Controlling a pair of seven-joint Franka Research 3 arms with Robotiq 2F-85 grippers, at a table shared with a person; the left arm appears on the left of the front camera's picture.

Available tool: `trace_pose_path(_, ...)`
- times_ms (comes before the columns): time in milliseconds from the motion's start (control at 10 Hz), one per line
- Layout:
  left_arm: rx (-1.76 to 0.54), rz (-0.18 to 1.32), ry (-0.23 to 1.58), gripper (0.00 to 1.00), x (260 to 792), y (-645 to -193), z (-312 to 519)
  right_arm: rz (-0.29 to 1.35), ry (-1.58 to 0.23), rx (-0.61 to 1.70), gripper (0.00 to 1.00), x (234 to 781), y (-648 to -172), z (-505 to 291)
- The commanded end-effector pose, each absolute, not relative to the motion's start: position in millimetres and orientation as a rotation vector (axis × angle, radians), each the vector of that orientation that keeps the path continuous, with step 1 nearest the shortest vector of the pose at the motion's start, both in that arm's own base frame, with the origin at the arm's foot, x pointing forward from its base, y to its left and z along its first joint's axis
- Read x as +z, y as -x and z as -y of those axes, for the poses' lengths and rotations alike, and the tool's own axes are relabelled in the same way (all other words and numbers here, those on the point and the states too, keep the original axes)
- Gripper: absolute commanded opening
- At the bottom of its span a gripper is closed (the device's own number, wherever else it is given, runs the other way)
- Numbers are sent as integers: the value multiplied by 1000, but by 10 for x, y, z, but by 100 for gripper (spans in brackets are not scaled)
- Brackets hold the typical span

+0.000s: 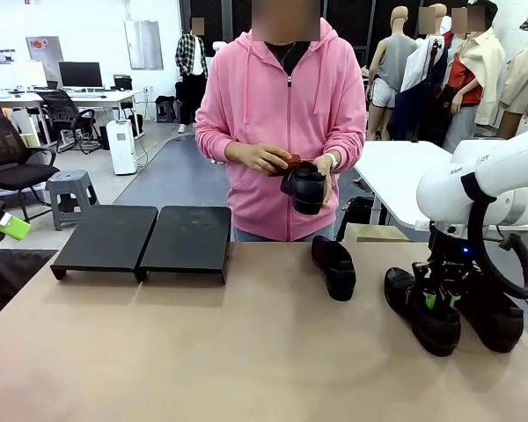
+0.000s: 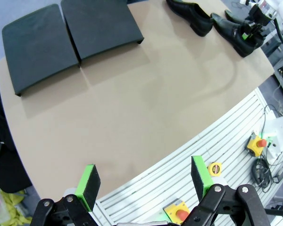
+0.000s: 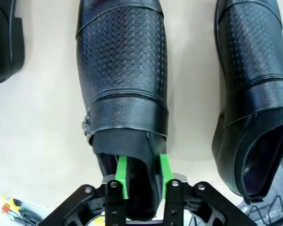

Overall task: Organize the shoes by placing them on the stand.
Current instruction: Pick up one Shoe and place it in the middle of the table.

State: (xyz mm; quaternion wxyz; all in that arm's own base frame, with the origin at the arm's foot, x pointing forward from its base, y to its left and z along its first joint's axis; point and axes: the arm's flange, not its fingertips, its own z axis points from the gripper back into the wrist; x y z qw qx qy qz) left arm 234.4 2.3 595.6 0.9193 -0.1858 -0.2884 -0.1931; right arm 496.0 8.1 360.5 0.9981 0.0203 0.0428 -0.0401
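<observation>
Right wrist view: the right gripper (image 3: 142,172) stands with its fingers partly closed, one dipped into the heel opening of a black loafer (image 3: 122,70), the other outside its right side wall. Whether they already grip it I cannot tell. The shoe's long axis runs straight away from the fingers, toe pointing away. It sits at the right end of the counter (image 1: 246,352), with the stand (image 1: 141,237) well apart to the left. The left gripper (image 2: 142,176) hangs wide open, nearer the stand.
</observation>
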Motion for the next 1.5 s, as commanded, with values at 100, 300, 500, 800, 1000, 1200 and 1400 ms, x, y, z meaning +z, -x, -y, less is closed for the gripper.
trace_pose_path(100,-400,606,398,100,5960,-2360,-31,-114,-85,-90,0,3539,-5009,-97)
trace_pose_path(300,-400,606,398,100,5960,-2360,-31,-116,-87,-101,0,3523,-4993,-77)
trace_pose_path(500,-400,606,398,100,5960,-2360,-31,-122,-82,-108,0,3517,-4981,-84)
trace_pose_path(800,-400,606,398,100,5960,-2360,-31,-102,-105,-123,0,3790,-4903,-94)
trace_pose_path(1000,-400,606,398,100,5960,-2360,-31,-106,-124,-137,0,4535,-4610,-57)
trace_pose_path(1200,-400,606,398,100,5960,-2360,-31,-80,-142,-113,0,5366,-4039,32)
trace_pose_path(1400,-400,606,398,100,5960,-2360,-31,-23,-115,-153,0,5752,-3594,98)
